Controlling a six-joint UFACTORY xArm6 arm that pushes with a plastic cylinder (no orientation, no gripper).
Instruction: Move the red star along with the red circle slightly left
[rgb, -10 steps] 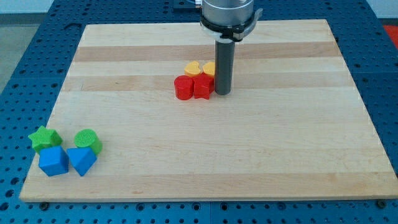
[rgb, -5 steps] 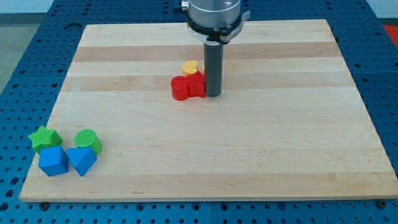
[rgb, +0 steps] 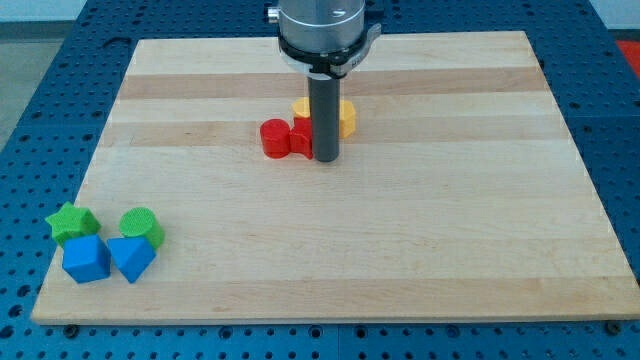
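Jaws: none fitted. The arm ends in a straight dark rod, so nothing is grasped or released; work is done by pushing alone. My tip (rgb: 325, 159) rests on the pale wooden desk (rgb: 420, 240), hard against the view's right side of the red star-shaped block (rgb: 302, 137), which the rod partly hides.

Taking the red star as the landmark: the red round block (rgb: 274, 138) sits on its left side, touching it, so the two form a row in line with my tip. This arrangement suits the task; a leftward push on the star passes through to the circle, and both travel as one.

Just above the star, toward the view's top, a yellow block (rgb: 303, 107) shows left of the rod, and a second yellow block (rgb: 346, 117) right of it. Their shapes cannot be confirmed. Whether the left one touches the star cannot be told.

Well apart from the star, toward the view's bottom left, lies a separate cluster: a green star-shaped block (rgb: 71, 221), a green round block (rgb: 141, 224), a blue cube-like block (rgb: 86, 259) and a blue wedge-like block (rgb: 131, 257).

Judgement: the push is under way; drift toward the yellow blocks is the main risk.
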